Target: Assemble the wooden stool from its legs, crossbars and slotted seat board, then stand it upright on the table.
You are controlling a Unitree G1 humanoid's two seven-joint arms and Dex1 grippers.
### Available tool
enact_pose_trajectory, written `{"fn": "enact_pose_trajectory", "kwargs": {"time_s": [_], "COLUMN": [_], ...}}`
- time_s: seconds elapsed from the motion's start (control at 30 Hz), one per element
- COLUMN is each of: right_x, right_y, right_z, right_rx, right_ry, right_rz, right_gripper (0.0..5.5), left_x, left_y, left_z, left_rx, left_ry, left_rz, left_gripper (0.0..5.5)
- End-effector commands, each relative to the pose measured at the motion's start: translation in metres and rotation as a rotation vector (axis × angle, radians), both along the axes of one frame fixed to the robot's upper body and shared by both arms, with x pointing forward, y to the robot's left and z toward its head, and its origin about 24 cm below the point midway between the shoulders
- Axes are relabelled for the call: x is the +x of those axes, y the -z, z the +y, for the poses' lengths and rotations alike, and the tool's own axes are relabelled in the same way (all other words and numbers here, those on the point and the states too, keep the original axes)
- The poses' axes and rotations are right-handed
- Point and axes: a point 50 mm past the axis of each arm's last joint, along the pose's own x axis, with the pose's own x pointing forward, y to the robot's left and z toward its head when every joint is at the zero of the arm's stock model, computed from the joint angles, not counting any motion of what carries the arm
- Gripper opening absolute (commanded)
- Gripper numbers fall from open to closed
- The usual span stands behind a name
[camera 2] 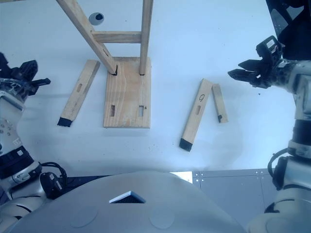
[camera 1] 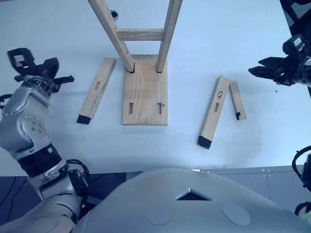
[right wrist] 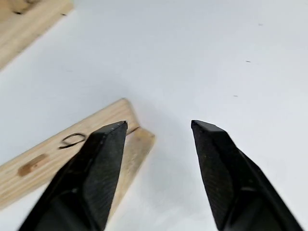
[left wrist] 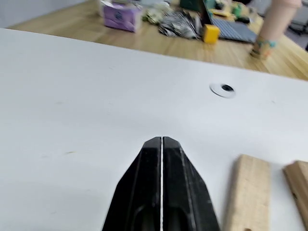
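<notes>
The left gripper (left wrist: pixel 162 140) is clenched on nothing: its wrist view shows two smooth black fingers pressed flat together, only a hairline seam between them. It hangs over the bare white table (camera 1: pixel 233 34), near the square-cut top end of a loose leg (camera 1: pixel 97 90). That same view also takes in a small round disc (left wrist: pixel 223 89) with a dark centre lying on the table, and a cluttered wooden workbench (left wrist: pixel 72 24) beyond the table's far edge.

The right gripper (right wrist: pixel 159 127) is released, its tapered black fingers spread wide. Between and under them its wrist view shows the ends of a marked leg (right wrist: pixel 57 159), with a scribbled loop and a narrow slot, and a short crossbar (right wrist: pixel 137 149) lying against it.

The head views show the layout. The slotted seat board (camera 1: pixel 145 92), pale grained wood, lies flat mid-table. Two legs (camera 1: pixel 169 29) stand in its far slots, joined by a crossbar (camera 1: pixel 140 34); its two near slots are unfilled. Both loose legs are flat slats with black-tipped near ends, one on each side of the board.
</notes>
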Motion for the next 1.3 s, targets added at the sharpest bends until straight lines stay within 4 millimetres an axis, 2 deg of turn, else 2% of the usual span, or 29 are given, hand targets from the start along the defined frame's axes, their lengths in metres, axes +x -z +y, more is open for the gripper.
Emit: {"fn": "enact_pose_trajectory", "kwargs": {"time_s": [0.03,0.1,0.2,0.47,0.7,0.87,0.97,1.03,1.1,1.13,1.2,1.23,1.3], "right_x": [-0.029,-0.034,-0.042,-0.062,-0.068,-0.074,-0.063,-0.053,-0.04,-0.032,0.006,0.029,0.055], "right_y": [0.018,0.024,0.037,0.074,0.094,0.112,0.132,0.145,0.141,0.136,0.096,0.062,-0.003], "right_z": [0.016,0.013,0.004,0.008,0.003,0.009,0.001,-0.009,-0.011,-0.01,0.004,0.019,0.057], "right_rx": [0.028,-0.029,-0.117,-0.144,-0.248,-0.318,-0.415,-0.52,-0.481,-0.455,-0.331,-0.221,-0.016], "right_ry": [-0.03,-0.024,0.004,0.06,0.114,0.065,0.077,0.073,0.16,0.201,0.291,0.317,0.272], "right_rz": [0.164,0.194,0.218,0.329,0.318,0.307,0.244,0.147,0.024,-0.049,-0.332,-0.508,-0.796], "right_gripper": [3.2,3.5,3.5,3.5,2.37,1.58,1.32,1.31,1.31,1.3,1.3,1.3,1.3], "left_x": [-0.017,-0.022,-0.014,-0.004,-0.003,0.005,0.009,0.01,0.007,0.004,-0.005,-0.008,-0.005], "left_y": [-0.003,-0.004,-0.008,-0.004,-0.006,-0.01,-0.012,-0.028,-0.063,-0.075,-0.1,-0.113,-0.13], "left_z": [0.011,0.014,0.011,-0.001,-0.005,-0.011,-0.018,-0.025,-0.041,-0.047,-0.067,-0.077,-0.093], "left_rx": [0.02,0.026,0.018,0.003,0.009,0.006,0.003,-0.03,-0.141,-0.201,-0.33,-0.403,-0.492], "left_ry": [-0.065,-0.079,-0.049,0.013,0.018,0.018,0.027,0.049,0.174,0.243,0.44,0.529,0.662], "left_rz": [-0.019,-0.021,-0.054,-0.069,-0.104,-0.153,-0.199,-0.319,-0.534,-0.607,-0.743,-0.808,-0.855], "left_gripper": [0.0,0.0,0.0,0.0,0.0,0.0,0.0,0.0,0.0,0.19,0.47,0.63,0.85]}}
